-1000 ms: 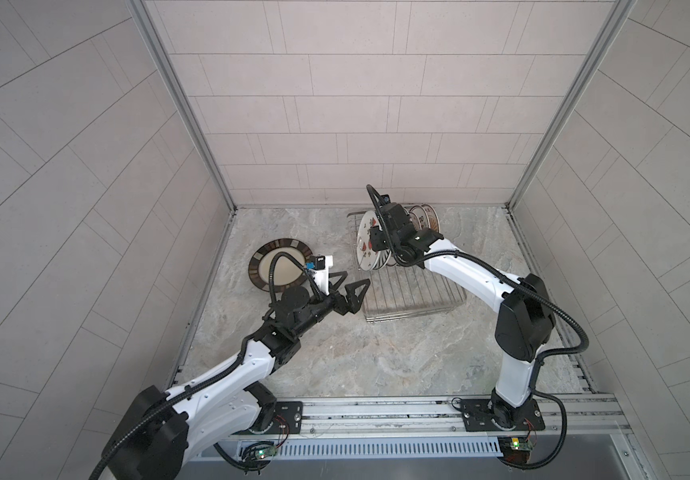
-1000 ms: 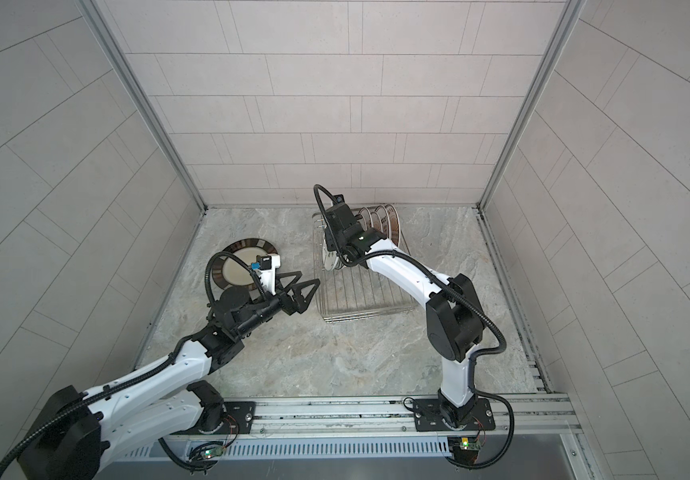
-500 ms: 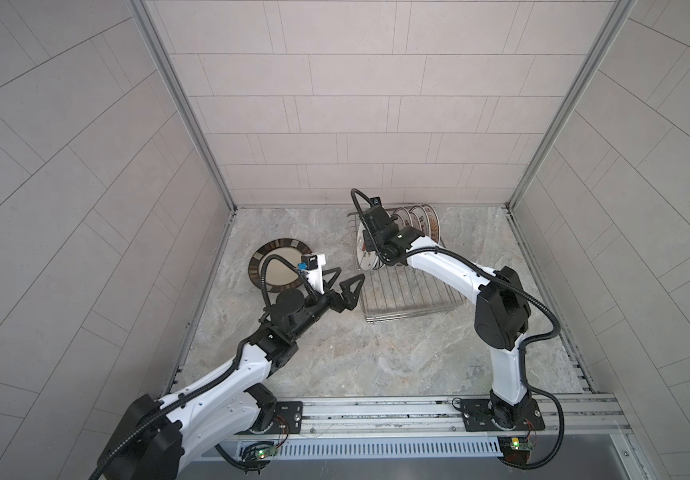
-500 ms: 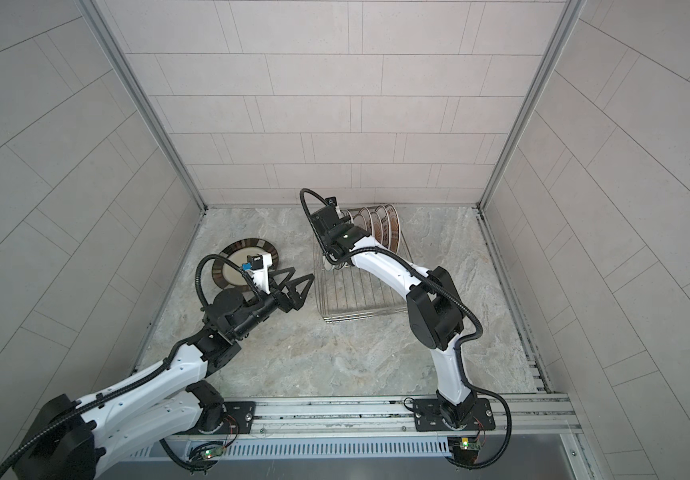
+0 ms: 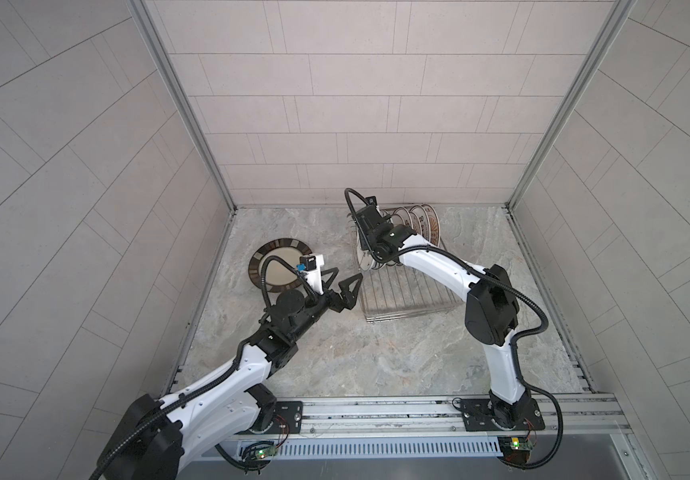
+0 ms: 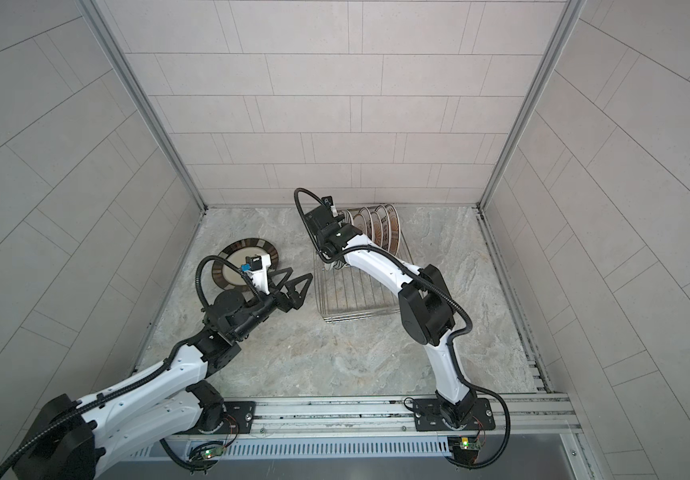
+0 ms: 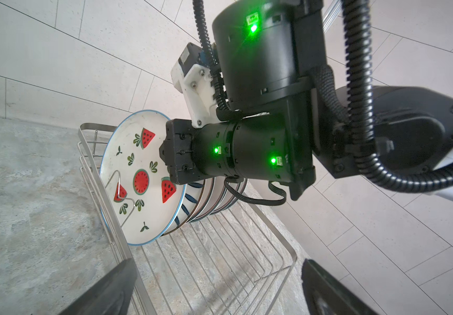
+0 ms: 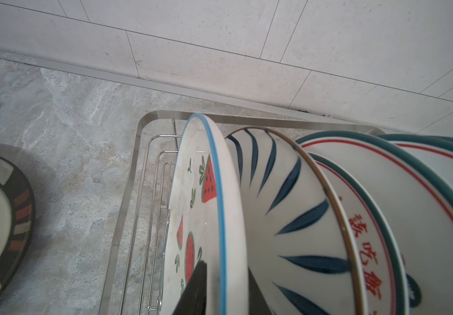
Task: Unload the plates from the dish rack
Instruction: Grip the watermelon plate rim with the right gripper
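Steel dish rack near the back wall, plates on edge in its rear half.
At your left, one dark-rimmed plate lies flat on the stone floor, apart from the dish rack. Your left gripper hovers over the floor between them, jaws spread wide, just off the rack's left edge. At least five plates stand upright. The watermelon plate is leftmost, by the end wires. Your right gripper straddles its top rim; whether it pinches, you cannot tell.
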Controlling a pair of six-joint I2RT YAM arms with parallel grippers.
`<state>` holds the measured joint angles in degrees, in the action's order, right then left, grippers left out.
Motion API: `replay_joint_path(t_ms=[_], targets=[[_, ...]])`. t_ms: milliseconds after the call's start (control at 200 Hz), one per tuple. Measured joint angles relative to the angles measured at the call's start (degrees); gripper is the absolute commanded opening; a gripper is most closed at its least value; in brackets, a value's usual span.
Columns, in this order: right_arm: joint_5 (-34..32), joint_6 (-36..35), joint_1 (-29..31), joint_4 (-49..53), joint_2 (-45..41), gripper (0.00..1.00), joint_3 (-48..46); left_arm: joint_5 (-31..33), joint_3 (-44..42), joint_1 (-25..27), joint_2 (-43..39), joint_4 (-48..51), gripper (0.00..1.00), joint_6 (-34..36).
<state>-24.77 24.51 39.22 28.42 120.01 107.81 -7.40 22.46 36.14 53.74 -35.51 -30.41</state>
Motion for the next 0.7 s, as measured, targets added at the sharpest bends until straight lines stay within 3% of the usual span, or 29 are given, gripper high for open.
replay_joint_path(t_ms=[505, 701], targets=[[-1.90, 1.29, 1.20, -0.70, 1.18, 0.16, 1.49, 5.38, -1.07, 0.00, -2.36, 2.29, 1.00, 1.01], [-2.91, -0.13, 2.27, 1.62, 1.18, 0.15, 3.23, 8.70, -1.42, 0.00, -7.02, 4.48, 1.00, 1.99]])
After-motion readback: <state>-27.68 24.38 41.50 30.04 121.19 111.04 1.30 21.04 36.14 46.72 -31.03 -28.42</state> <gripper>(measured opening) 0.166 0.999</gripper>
